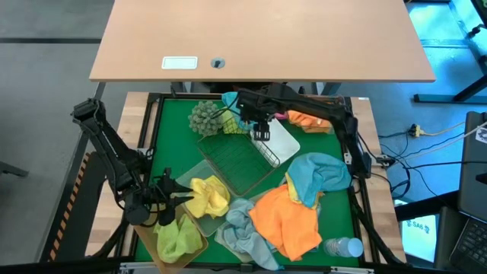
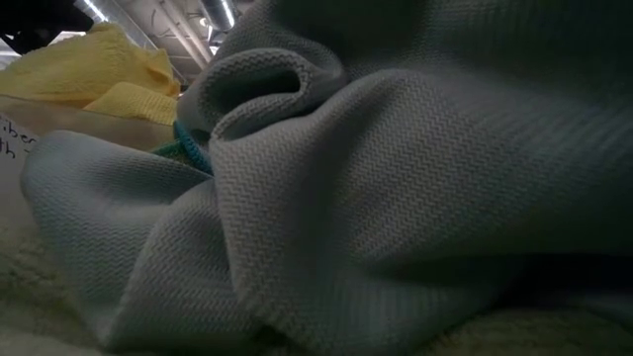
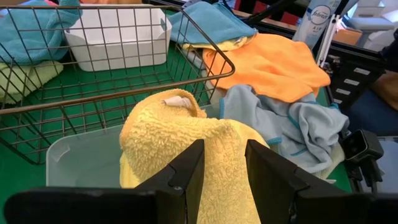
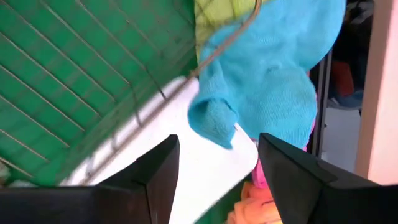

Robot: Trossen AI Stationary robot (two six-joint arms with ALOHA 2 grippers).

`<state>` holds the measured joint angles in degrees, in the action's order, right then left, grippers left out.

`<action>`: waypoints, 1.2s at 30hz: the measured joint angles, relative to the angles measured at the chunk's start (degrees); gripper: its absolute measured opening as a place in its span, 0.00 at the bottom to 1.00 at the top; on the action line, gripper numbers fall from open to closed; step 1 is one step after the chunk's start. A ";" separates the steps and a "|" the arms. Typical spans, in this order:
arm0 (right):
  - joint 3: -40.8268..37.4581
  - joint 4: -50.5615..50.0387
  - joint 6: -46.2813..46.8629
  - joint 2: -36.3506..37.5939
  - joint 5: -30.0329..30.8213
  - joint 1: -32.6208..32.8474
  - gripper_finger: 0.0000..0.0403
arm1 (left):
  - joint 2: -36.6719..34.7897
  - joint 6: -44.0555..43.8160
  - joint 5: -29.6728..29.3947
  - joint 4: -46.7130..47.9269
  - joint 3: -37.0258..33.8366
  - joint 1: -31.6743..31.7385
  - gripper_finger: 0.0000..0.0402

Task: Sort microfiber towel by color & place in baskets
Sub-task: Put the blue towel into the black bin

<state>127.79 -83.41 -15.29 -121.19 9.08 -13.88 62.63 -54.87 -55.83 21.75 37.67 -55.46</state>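
Note:
My left gripper point(image 1: 173, 190) point(image 3: 224, 146) sits at the table's near left, part open just short of a yellow towel point(image 1: 209, 196) that drapes over the frosted clear basket point(image 3: 74, 162). My right gripper point(image 1: 261, 135) point(image 4: 217, 140) hovers open above the white basket point(image 1: 281, 144), touching nothing. A bright blue towel point(image 4: 273, 68) lies beyond the green wire basket's rim point(image 4: 224, 46) ahead of it. A lime towel point(image 1: 179, 236) lies in the amber basket point(image 1: 199, 228). Orange point(image 1: 289, 221), teal point(image 1: 316, 175) and pale blue point(image 1: 243, 228) towels lie heaped in and over baskets. My left gripper holds its two fingers apart just short of the yellow towel at the end nearest the arm point(image 3: 224, 186), reaching level from the table's left. The towel humps up ahead of the fingers point(image 3: 168, 124) and rests on the frosted basket.
A grey-green bobbly ball point(image 1: 204, 116) and another orange towel point(image 1: 308, 120) sit at the far edge. A clear bottle point(image 1: 344, 247) lies at the near right corner. The pale blue towel point(image 2: 396, 198) fills the low view. A wooden desk point(image 1: 266, 38) stands beyond the table.

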 joint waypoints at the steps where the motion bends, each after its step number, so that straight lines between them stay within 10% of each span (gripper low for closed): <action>1: -0.92 -0.02 -0.30 0.00 0.50 -0.36 0.54 | 0.00 0.00 0.00 0.01 0.00 0.00 0.28; 24: -16.21 12.42 -6.24 -0.04 2.90 -2.09 0.52 | 0.00 0.00 0.00 0.02 0.00 0.00 0.28; 36: -16.18 12.57 -4.52 0.22 1.28 -3.86 0.03 | 0.00 0.00 -0.03 0.03 0.00 0.00 0.28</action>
<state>111.61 -70.84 -19.82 -120.97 10.36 -17.74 62.63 -54.87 -55.86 21.78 37.67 -55.46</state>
